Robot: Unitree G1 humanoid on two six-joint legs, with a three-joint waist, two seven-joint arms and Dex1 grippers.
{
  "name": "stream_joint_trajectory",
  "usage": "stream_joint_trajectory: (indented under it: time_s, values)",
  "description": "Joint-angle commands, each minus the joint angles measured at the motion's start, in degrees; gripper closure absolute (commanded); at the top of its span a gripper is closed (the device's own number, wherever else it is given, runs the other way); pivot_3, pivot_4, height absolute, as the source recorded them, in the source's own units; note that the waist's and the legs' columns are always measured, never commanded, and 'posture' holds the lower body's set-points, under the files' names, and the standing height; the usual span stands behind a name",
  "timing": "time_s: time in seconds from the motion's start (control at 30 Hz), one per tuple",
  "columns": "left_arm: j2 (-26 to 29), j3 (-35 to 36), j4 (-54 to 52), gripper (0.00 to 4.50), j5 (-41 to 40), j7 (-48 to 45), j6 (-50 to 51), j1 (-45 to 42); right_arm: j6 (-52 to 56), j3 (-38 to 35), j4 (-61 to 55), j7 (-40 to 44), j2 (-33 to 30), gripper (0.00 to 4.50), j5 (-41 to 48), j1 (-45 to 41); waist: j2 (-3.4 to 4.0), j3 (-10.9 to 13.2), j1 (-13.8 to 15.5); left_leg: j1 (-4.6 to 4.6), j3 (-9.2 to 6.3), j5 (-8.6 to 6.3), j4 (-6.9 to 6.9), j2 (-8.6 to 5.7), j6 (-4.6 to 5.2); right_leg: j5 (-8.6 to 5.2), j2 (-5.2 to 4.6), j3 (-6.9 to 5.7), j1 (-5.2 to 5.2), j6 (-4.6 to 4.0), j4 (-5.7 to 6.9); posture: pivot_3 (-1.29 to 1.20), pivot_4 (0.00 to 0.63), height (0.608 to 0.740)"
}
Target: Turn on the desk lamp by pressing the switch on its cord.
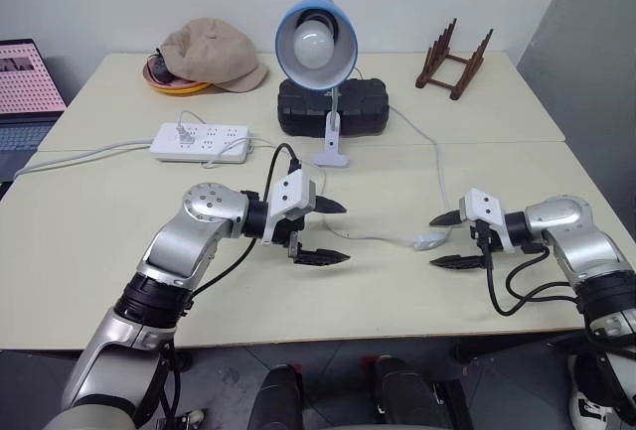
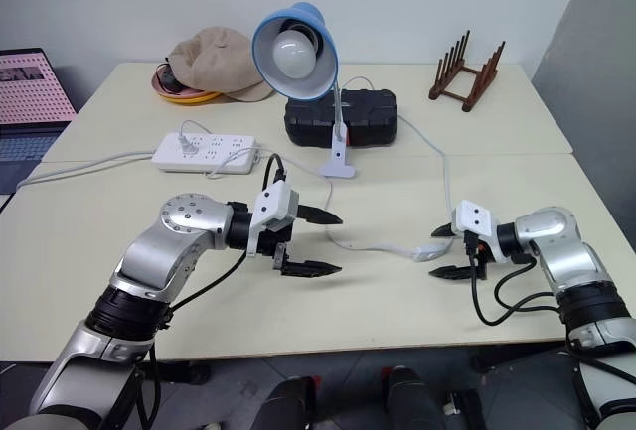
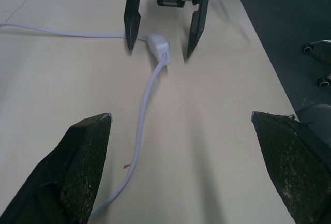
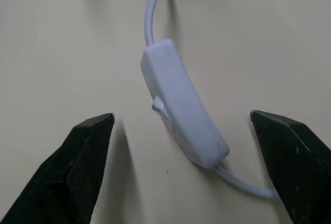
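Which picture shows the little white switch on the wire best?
The right wrist view: the switch lies large and close between the open right gripper's fingers. The left wrist view shows it small and far off, and both eye views show a tiny white lump on the table.

Legible text, labels, brands, numbers, signs: none. The laptop screen [image 1: 28, 77] at the table's far left edge carries a pink panel with rows of small dark marks and a darker strip above, all too small to read. The power strip [image 1: 200, 142], the black case [image 1: 333, 107] and the switch [image 4: 183, 111] bear no marking that can be made out.
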Motion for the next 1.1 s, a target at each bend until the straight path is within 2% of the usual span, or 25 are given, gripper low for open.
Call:
stream_joint_trajectory:
  time_s: [0.03,0.37,0.5,0.7,0.83,0.97,1.1]
  values:
    - [-0.5,1.03,-3.26,0.0,-2.36,-0.2,1.06,-0.44,-2.67,-0.28,2.63,1.73,0.11,0.76,-0.89,-1.97,0.0,0.0,-0.01,0.0,0.0,0.0,0.0,0.0,0.0,0.0,0.0,0.0,0.0,0.0,0.01,0.0,0.15,0.74]
    - [-1.65,1.7,-4.26,0.0,-3.93,1.62,3.3,-0.23,-4.35,-0.82,4.57,3.64,0.5,3.14,-1.49,-3.27,0.0,0.0,-0.04,0.03,0.0,0.0,0.02,0.0,0.0,0.01,0.0,0.01,0.0,0.01,0.07,0.0,0.15,0.74]
    - [-1.63,1.86,-4.46,0.0,-4.66,1.98,4.15,-0.35,-1.49,-1.85,3.01,3.79,1.67,4.06,0.47,-3.18,0.0,0.0,-0.06,0.04,0.0,0.0,0.03,0.0,0.0,0.01,0.01,0.01,0.01,0.02,0.1,0.0,0.15,0.74]
    - [-1.35,2.74,-4.89,0.0,-6.36,3.38,6.93,0.71,13.21,-6.83,-2.82,0.73,5.06,4.1,8.73,-3.33,0.0,0.0,-0.06,0.05,-0.03,0.0,0.06,0.0,0.0,0.02,0.01,0.01,0.01,0.03,0.2,0.0,0.15,0.74]
    - [-1.59,5.91,-6.32,0.0,-10.95,6.05,14.01,2.84,27.84,-11.26,-8.81,-4.11,6.84,4.1,15.89,-4.04,0.0,0.0,-0.03,0.05,-0.06,0.0,0.07,0.0,0.0,0.02,0.01,0.0,0.01,0.03,0.23,0.0,0.15,0.74]
    - [-5.51,11.17,-6.56,0.0,-19.03,12.75,24.63,3.55,39.78,-13.6,-15.06,-6.64,8.11,4.1,22.95,-5.09,0.0,0.0,0.0,0.05,-0.09,0.0,0.07,0.0,0.0,0.02,0.02,-0.03,0.01,0.03,0.22,0.0,0.15,0.74]
    - [-9.57,14.41,-4.98,0.0,-24.15,17.17,30.97,1.41,46.17,-13.64,-17.85,-7.54,8.75,4.1,26.74,-7.4,0.0,0.0,0.0,0.03,-0.12,0.0,0.14,0.0,0.0,0.03,0.02,-0.04,0.03,0.04,0.23,0.0,0.15,0.74]
